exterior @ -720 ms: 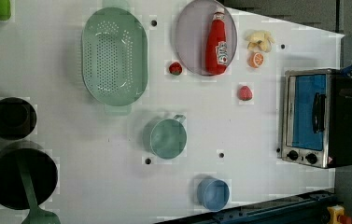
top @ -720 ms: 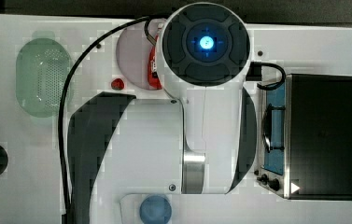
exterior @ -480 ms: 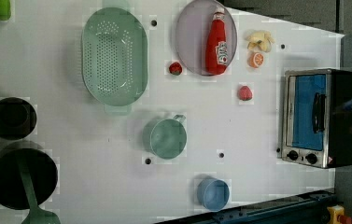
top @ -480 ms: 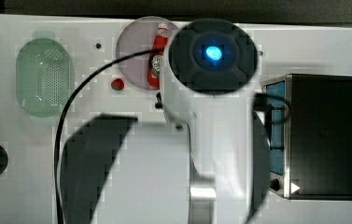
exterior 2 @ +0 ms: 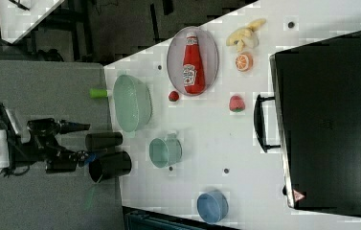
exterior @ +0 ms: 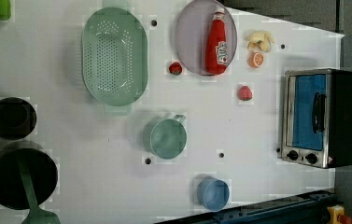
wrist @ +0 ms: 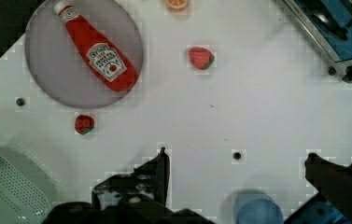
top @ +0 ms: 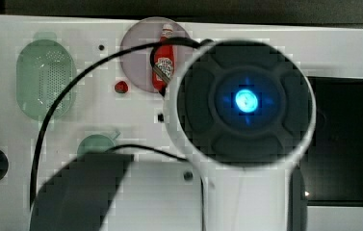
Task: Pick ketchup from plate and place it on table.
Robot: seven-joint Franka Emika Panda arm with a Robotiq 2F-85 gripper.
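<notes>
My claw [wrist: 236, 161] spread wide above the table [wrist: 257, 107], holding nothing, ketchup [wrist: 98, 49] lying flat on plate [wrist: 47, 60], well apart.

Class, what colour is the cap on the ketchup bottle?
White; the ketchup shows it best in the left view.

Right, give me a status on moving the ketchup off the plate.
Nothing is done yet: the slim red ketchup bottle with a white cap lies on the flat round greyish-lilac plate. In hand: the open gripper is empty, apart from the bottle. Left: reach it, grasp it, lift it and set it on the white table.
</notes>
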